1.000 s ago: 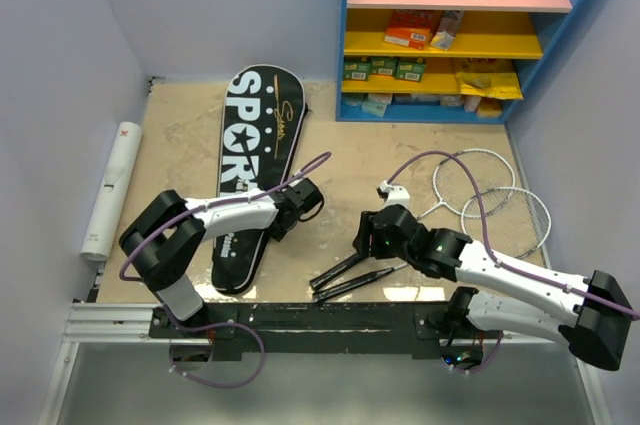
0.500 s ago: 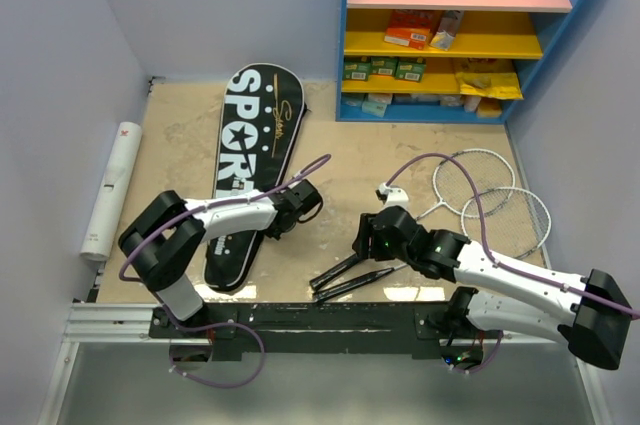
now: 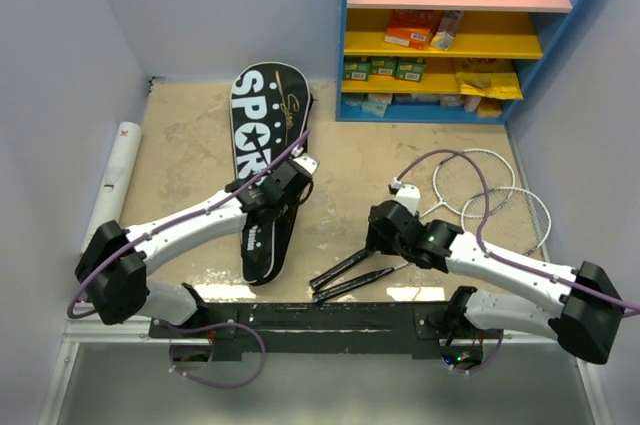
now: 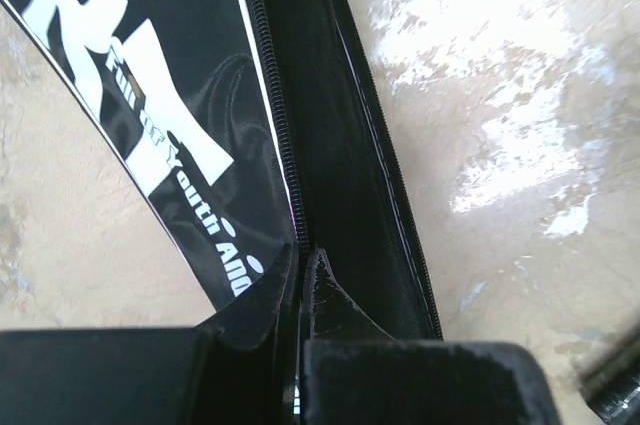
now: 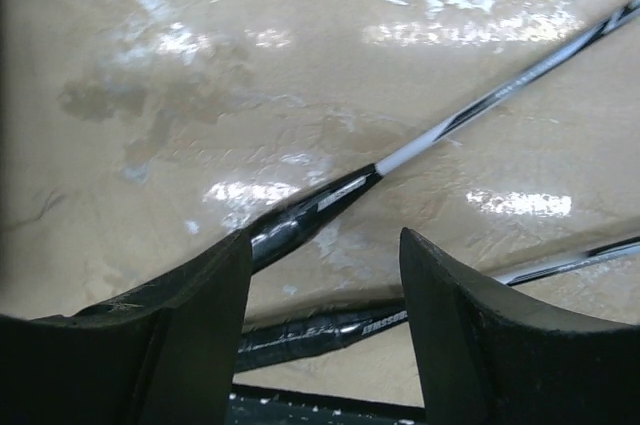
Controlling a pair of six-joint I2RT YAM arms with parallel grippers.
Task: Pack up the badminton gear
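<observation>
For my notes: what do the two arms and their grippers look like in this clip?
Both the left arm and right arm have white links between bulky black joints, each with a looping purple cable. The left gripper and right gripper have matte black, wedge-shaped fingers.

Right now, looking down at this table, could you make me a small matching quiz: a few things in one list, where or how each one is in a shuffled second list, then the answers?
Things:
1. white tube
2. black bag
3. rackets
4. right gripper

States:
A. open, over the racket handles
B. lying uncovered on the right side
C. along the left wall
D. zipper edge pinched in the shut left gripper

Pairs: 1-C, 2-D, 3-B, 4-A.
</observation>
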